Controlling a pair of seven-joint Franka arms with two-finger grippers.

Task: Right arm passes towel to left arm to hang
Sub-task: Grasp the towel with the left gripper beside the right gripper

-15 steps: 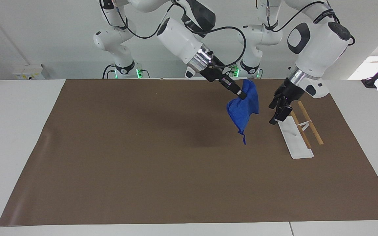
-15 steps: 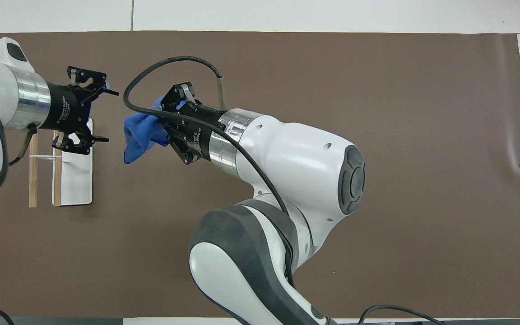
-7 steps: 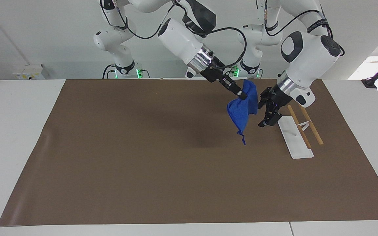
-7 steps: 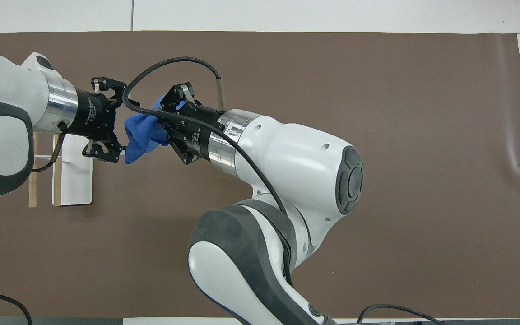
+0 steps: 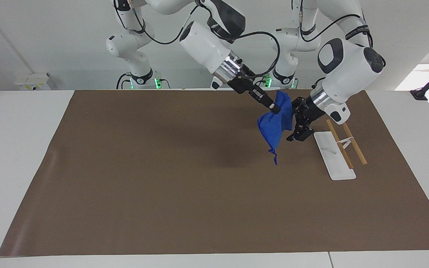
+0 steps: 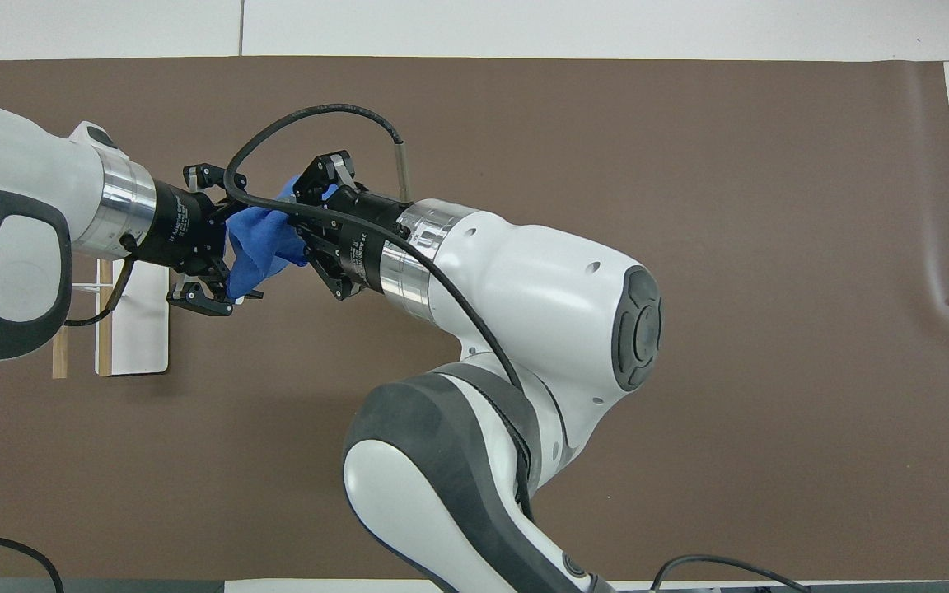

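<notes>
My right gripper (image 5: 275,108) is shut on the upper part of the bright-blue towel (image 5: 273,130) and holds it in the air over the brown mat. The towel hangs bunched, its tag trailing at the bottom. It also shows in the overhead view (image 6: 254,244), in front of the right gripper (image 6: 297,224). My left gripper (image 5: 293,120) is open beside the towel, at the side toward the left arm's end. Its fingers (image 6: 209,303) stand on either side of the towel's edge, apart from the cloth as far as I can see.
A white rack base (image 5: 334,158) with two wooden rods (image 5: 354,143) lies on the mat toward the left arm's end, just under the left arm's wrist. It also shows in the overhead view (image 6: 142,333). The brown mat (image 5: 162,178) covers most of the table.
My left gripper has moved from over the rack toward the towel, and its open fingers now straddle the towel's edge. The right gripper and towel have stayed still.
</notes>
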